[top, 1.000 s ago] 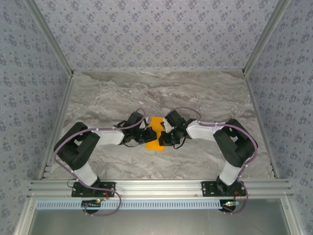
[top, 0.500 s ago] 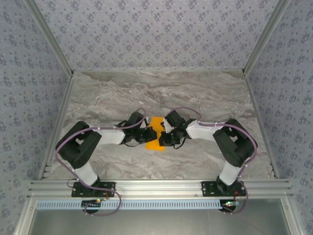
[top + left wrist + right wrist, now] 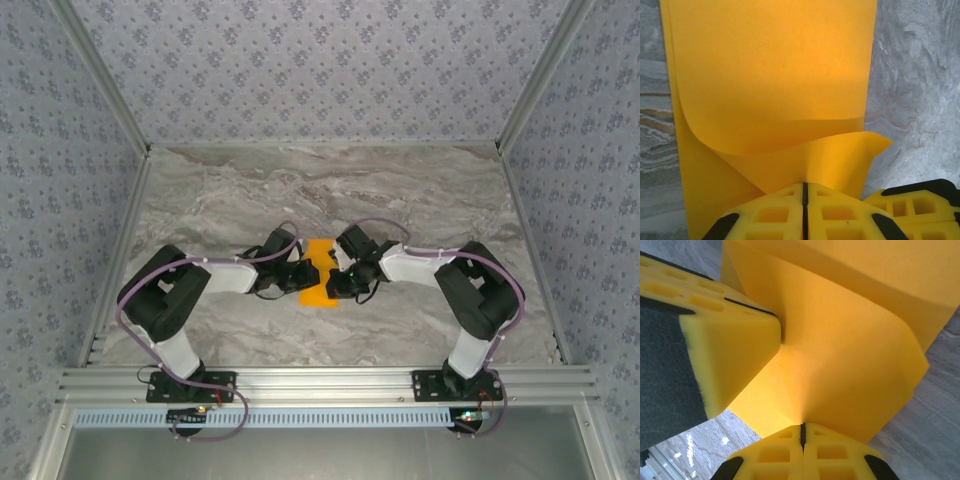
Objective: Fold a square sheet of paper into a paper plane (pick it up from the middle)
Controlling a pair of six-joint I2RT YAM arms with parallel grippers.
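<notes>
The square sheet of paper point(image 3: 319, 262), bright orange, lies doubled over as a tall rectangle in the middle of the marble table. In the left wrist view its top layer point(image 3: 775, 75) curls up off the layer below. My left gripper point(image 3: 804, 184) is shut on that lifted edge from the left side point(image 3: 300, 273). My right gripper point(image 3: 802, 426) is shut on the same flap point(image 3: 850, 365) from the right side point(image 3: 337, 276), close to the left gripper's yellow fingers point(image 3: 725, 335). The paper plane is out of view.
The marble table point(image 3: 400, 190) stretches bare behind and beside the arms. Patterned walls point(image 3: 320, 70) close it in at the back and both sides. An aluminium rail point(image 3: 320, 382) with both arm bases runs along the near edge.
The left arm's elbow has shifted slightly to the right. The paper and both grips look the same.
</notes>
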